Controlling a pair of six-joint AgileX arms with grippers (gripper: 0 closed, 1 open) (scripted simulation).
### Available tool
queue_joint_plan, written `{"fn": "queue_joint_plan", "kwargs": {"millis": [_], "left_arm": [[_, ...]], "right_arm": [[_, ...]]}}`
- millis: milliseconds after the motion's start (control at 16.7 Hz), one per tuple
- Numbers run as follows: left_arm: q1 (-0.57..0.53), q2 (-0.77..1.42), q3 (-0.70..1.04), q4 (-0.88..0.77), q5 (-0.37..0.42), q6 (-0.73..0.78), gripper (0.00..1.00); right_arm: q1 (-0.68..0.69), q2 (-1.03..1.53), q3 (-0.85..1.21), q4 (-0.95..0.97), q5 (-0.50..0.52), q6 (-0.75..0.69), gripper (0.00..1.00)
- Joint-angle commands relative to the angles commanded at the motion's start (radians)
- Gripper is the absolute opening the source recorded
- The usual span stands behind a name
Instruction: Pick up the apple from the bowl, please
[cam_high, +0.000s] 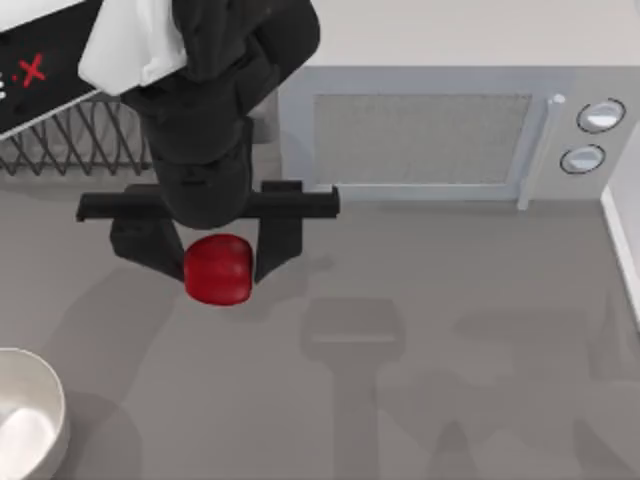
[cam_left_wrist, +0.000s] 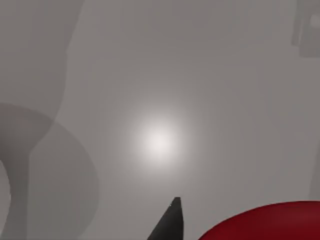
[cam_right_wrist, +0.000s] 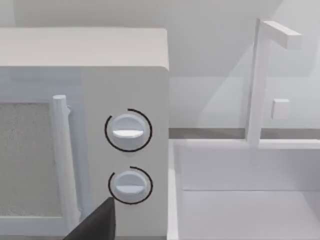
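The left claw grips the apple between its two dark fingers, well clear of the bowl, which sits at the bench's lower left edge in the top view. The apple hangs in front of the microwave, off its left end. In the left wrist view one fingertip lies beside the apple above bare bench. The right wrist view faces the microwave's dials beside a sink; I cannot tell the right claw's state.
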Motion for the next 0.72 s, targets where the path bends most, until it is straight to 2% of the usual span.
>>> {"fn": "queue_joint_plan", "kwargs": {"millis": [180, 480, 720], "left_arm": [[0.001, 0.017, -0.087, 0.101, 0.0, 0.001, 0.0], [0.001, 0.058, -0.285, 0.358, -0.001, 0.002, 0.0], [0.0, 0.073, -0.337, 0.411, -0.001, 0.002, 0.0]], "right_arm": [[0.0, 0.0, 0.0, 0.0, 0.0, 0.0, 1.0], [0.0, 0.0, 0.0, 0.0, 0.0, 0.0, 1.0], [0.0, 0.0, 0.0, 0.0, 0.0, 0.0, 1.0]]}}
